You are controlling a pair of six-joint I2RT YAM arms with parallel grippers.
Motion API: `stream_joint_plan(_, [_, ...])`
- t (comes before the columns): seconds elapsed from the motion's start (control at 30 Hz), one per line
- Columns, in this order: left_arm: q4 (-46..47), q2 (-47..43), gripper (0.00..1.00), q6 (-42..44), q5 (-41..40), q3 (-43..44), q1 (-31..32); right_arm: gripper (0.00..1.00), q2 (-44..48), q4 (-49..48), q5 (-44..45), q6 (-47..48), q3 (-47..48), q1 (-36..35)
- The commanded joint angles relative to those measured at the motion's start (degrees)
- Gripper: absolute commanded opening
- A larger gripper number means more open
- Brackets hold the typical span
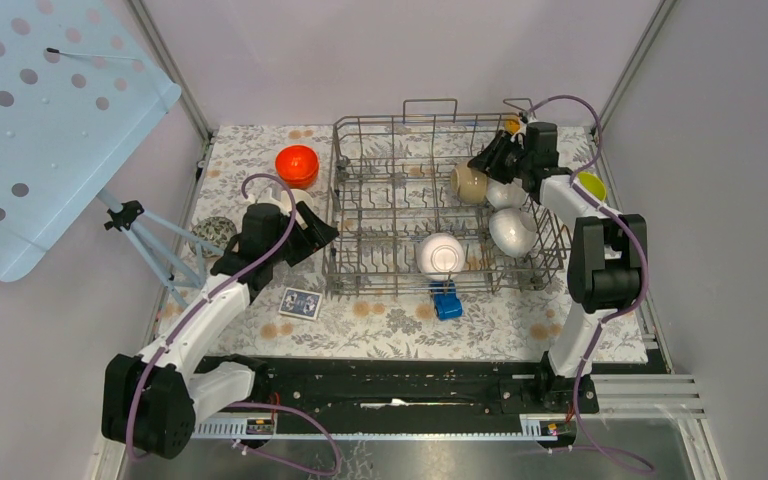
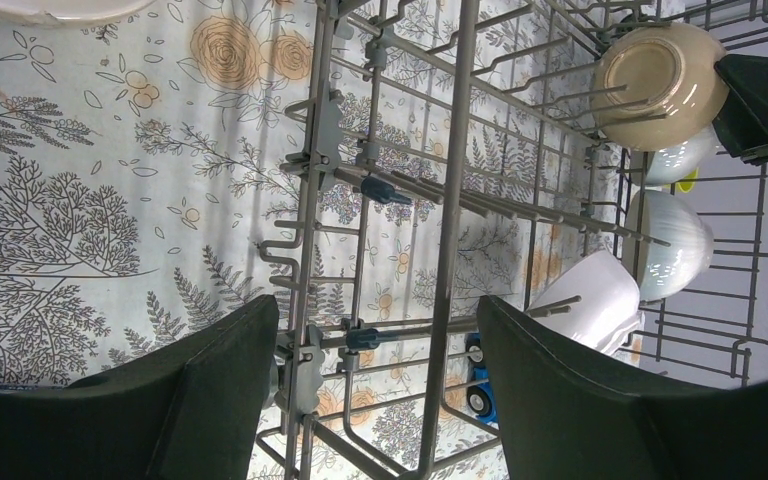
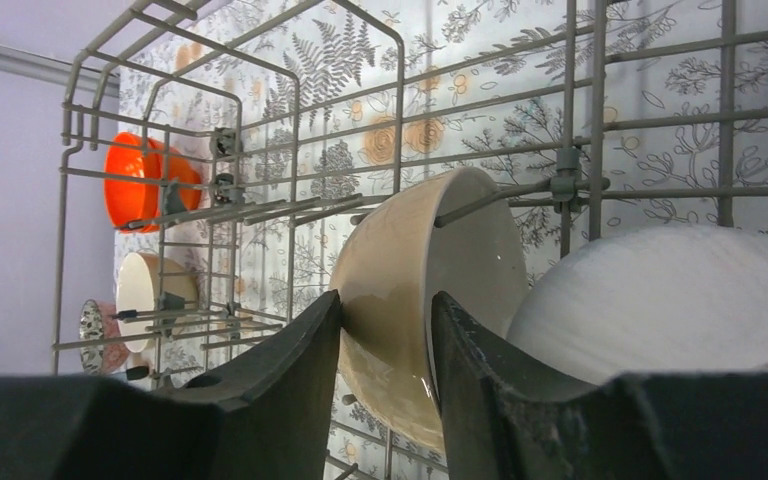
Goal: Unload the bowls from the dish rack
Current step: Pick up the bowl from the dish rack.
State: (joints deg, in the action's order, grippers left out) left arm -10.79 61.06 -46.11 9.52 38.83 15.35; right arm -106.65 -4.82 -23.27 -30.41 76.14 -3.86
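The grey wire dish rack (image 1: 400,135) stands mid-table. In it, a beige bowl (image 1: 469,184) rests on edge between tines at the back right, with two white bowls (image 1: 513,231) beside it and one more (image 1: 441,254) at the front. My right gripper (image 3: 385,300) straddles the beige bowl (image 3: 400,250), one finger by its outer wall and one inside the rim, still closing. My left gripper (image 2: 378,305) hangs open at the rack's left side, with only rack wires (image 2: 450,200) between its fingers. An orange bowl (image 1: 297,165) sits on the mat to the left.
A yellow-green bowl (image 1: 590,184) lies outside the rack's right end. A blue toy car (image 1: 446,300) sits by the rack's front edge, a card (image 1: 300,302) and a patterned bowl (image 1: 215,232) near my left arm. A tripod (image 1: 150,245) with a perforated panel stands far left.
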Motion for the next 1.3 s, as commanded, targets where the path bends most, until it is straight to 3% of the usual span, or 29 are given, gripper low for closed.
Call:
stream_joint_plan(0.0, [2.84, 0.46, 0.76, -0.19, 0.52, -0.13, 0.37, 0.42, 0.11, -4.87, -5.95, -4.84, -1.14, 0.90])
stream_joint_plan(0.23, [2.88, 1.25, 0.75, -0.39, 0.37, 0.02, 0.64, 0.35, -1.11, -7.38, -9.82, -6.83, -1.58, 1.34])
stream_joint_plan(0.4, [2.81, 1.42, 0.75, -0.47, 0.33, 0.11, 0.72, 0.43, -2.23, -8.76, -12.67, -8.13, -1.48, 1.52])
stream_joint_plan(0.53, [2.87, 1.85, 0.75, -0.56, 0.57, 0.19, 0.82, 0.42, -3.04, -8.82, -14.40, -8.53, -1.12, 1.53])
stream_joint_plan(1.03, [3.32, 2.58, 0.74, -1.00, 0.03, 0.02, 1.08, 0.00, -2.49, -8.67, -16.46, -10.16, -0.49, 1.57])
stream_joint_plan(1.27, [3.29, 2.97, 0.72, -1.09, -0.99, 0.00, 1.03, 0.00, -0.65, -11.49, -18.14, -14.29, -0.38, 2.06])
